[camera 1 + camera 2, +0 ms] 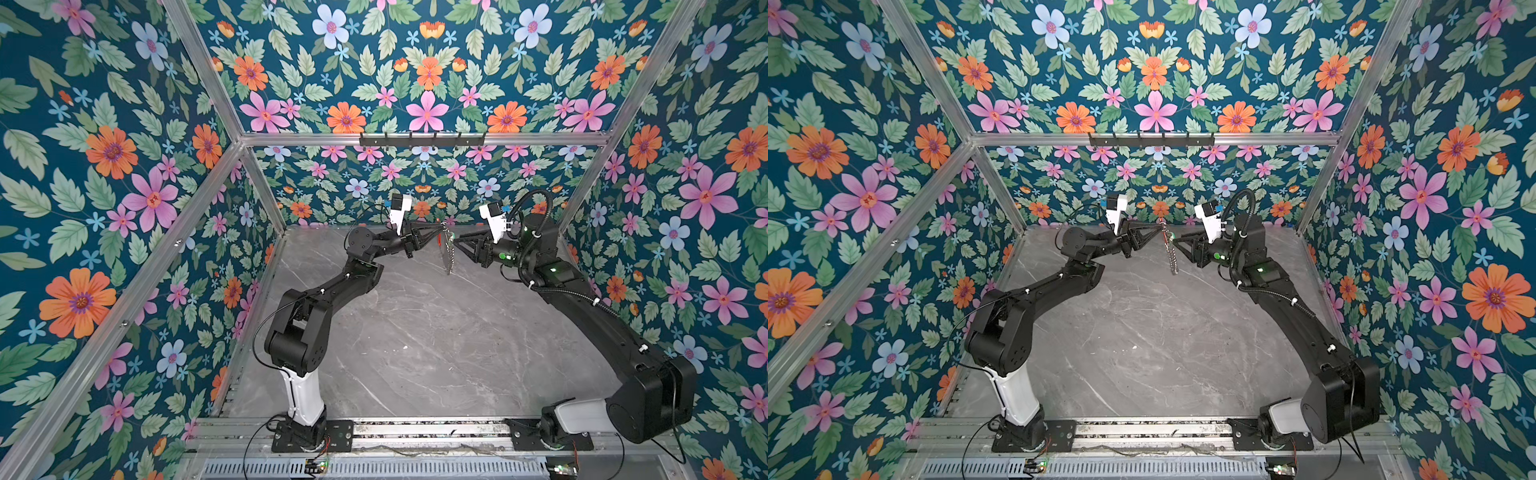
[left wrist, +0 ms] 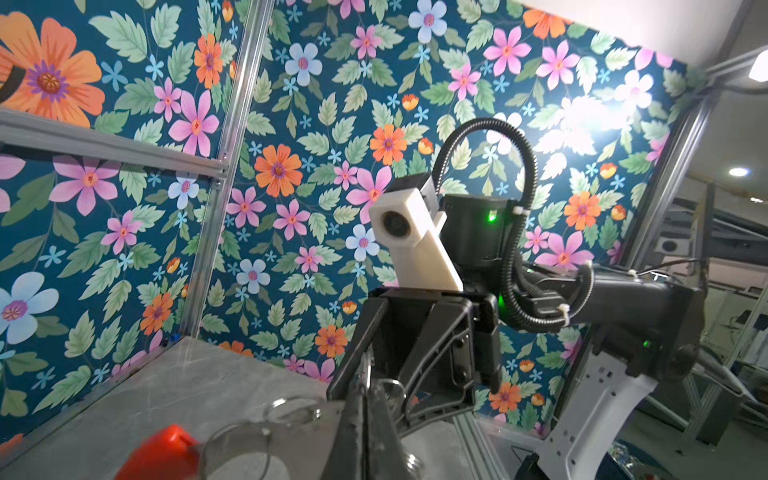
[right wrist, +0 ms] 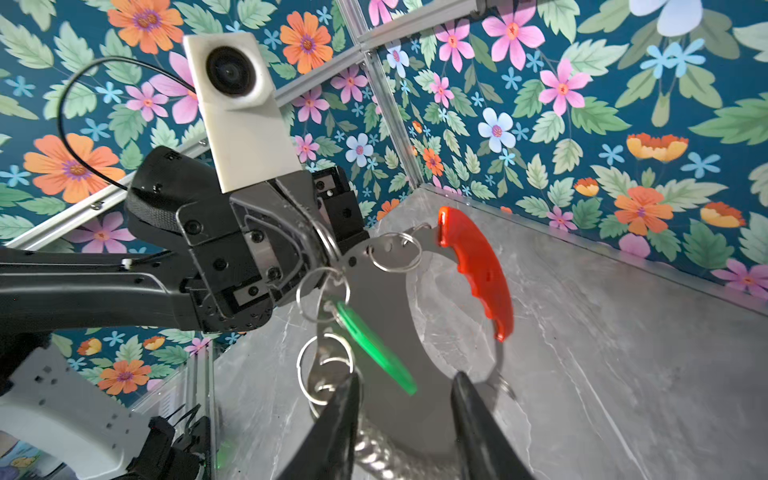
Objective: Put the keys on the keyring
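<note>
"The left tool (image 3: 338, 249) pinches the keyring (image 3: 374, 299) above the worktop's (image 1: 415, 332) far edge: grey ring, red arc (image 3: 478, 270), silver loops (image 3: 395, 270)."

"The right tool (image 3: 405, 384) is spread just short of it, and the blurred green key (image 3: 374, 349) dangles from one loop!"

Bright even light, blurred foreground

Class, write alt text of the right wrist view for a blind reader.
The left gripper holds the keyring by its rim over the table. A blurred green key hangs at a silver loop, with the right gripper open just before it.
</note>
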Available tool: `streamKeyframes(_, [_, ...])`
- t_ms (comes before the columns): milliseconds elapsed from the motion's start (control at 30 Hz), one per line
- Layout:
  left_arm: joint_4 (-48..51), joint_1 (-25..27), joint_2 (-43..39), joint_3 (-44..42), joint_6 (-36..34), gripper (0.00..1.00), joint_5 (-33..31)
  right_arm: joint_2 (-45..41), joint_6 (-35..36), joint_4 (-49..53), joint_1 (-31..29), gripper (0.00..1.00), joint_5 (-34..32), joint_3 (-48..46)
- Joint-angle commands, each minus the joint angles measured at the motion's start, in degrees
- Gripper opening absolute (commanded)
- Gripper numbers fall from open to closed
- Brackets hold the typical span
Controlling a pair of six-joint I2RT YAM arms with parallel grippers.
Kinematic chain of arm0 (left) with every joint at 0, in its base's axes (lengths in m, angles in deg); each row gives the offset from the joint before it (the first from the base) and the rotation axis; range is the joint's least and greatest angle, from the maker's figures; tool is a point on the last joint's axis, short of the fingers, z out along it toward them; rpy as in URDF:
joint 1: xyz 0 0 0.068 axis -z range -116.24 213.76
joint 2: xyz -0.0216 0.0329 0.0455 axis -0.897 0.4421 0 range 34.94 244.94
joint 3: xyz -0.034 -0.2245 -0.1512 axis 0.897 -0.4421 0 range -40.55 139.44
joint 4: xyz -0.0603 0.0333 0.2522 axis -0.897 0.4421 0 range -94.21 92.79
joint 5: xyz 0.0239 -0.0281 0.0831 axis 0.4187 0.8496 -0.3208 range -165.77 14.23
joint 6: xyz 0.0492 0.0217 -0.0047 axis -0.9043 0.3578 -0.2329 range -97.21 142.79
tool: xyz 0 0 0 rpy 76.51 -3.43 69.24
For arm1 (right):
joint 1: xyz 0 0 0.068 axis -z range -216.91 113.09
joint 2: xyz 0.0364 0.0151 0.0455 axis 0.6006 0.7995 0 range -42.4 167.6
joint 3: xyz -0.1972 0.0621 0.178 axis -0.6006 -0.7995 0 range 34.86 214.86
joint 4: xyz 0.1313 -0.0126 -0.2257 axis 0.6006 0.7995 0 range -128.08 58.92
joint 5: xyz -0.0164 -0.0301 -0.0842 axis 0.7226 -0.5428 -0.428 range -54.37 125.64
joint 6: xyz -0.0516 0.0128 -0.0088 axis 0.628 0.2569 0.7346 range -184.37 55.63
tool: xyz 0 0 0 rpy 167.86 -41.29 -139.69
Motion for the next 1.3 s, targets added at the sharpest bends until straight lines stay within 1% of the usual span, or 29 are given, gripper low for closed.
streamKeyframes(0, [-7.0,0.2,-0.4,0.1,4.5,0.0,-1.3,0.5,-1.6,-4.1,-0.1,0.39,3.0,1.1])
streamKeyframes(233, [-6.8,0.2,-0.3,0.3,5.1,0.0,-1.4,2.0,-1.6,-3.8,-0.1,0.39,4.2,3.9])
streamKeyframes(567, [-6.8,0.3,0.8,1.5,5.7,0.0,-1.0,4.3,-0.7,-2.0,-2.3,0.39,5.2,6.8])
streamKeyframes(667, [-7.1,0.3,1.2,1.9,6.1,0.0,-0.9,4.5,-0.6,-1.8,-2.3,0.33,5.1,6.7])
streamKeyframes(800, [-8.0,0.3,1.6,2.5,7.0,0.0,-1.5,5.0,-0.6,-1.8,-2.3,0.14,4.8,6.5])
streamKeyframes(933, [-11.4,0.4,2.6,3.0,9.4,0.0,-3.1,6.0,-1.5,-2.4,-3.0,0.01,5.4,6.1])
streamKeyframes(1033, [-13.8,0.6,3.4,3.2,11.0,0.0,-4.0,6.8,-1.6,-2.4,-4.2,0.0,5.3,6.0])
streamKeyframes(1267, [-13.8,1.2,3.8,2.4,9.9,0.0,-4.3,7.3,-2.2,-3.0,-5.1,0.0,5.0,6.0])
